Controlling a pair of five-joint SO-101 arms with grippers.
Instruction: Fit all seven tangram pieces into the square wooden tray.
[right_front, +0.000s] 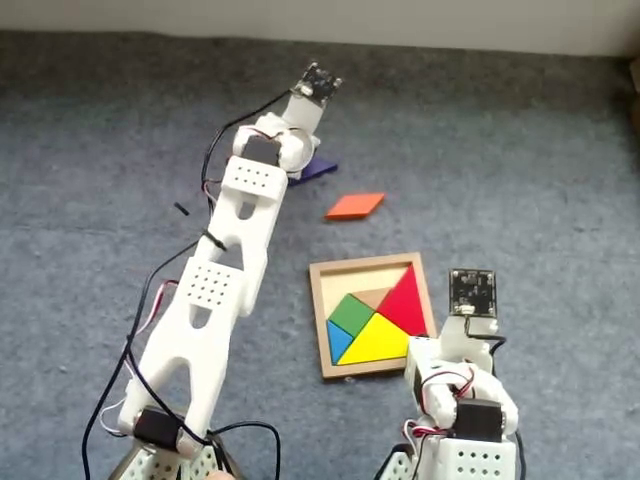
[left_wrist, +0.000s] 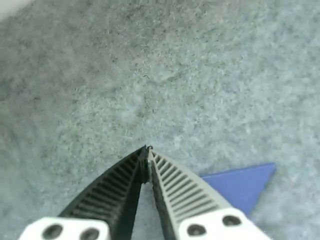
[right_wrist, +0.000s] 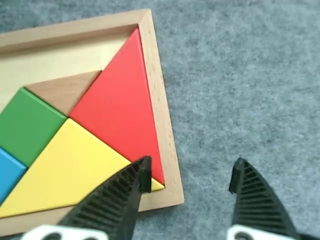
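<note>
Carpet (right_front: 520, 150) in grey lay under both arms and the wooden tray (right_front: 365, 262), which sat toward the right arm's side. Five pieces lay flat inside the tray: a red triangle (right_front: 405, 300) along the right rim, a yellow triangle (right_front: 378, 340) along the near rim, a green square (right_front: 350, 313) touching both the yellow one and a small brown triangle (right_front: 375, 297), and a light blue triangle (right_front: 338, 342) in the near left corner. Bare wood showed along the tray's far and left sides. Two pieces lay outside on the carpet beyond the tray: an orange parallelogram (right_front: 355, 206), and farther off a dark blue triangle (right_front: 318, 170). The left arm stretched far across the carpet, and the left gripper (left_wrist: 146, 150) pointed down just beside the dark blue triangle, its fingers closed tip to tip on nothing. The right gripper (right_wrist: 192, 160) sat at the tray's near right corner with its fingers spread apart and empty, one over the corner where red and yellow met, the other over carpet outside the rim.
</note>
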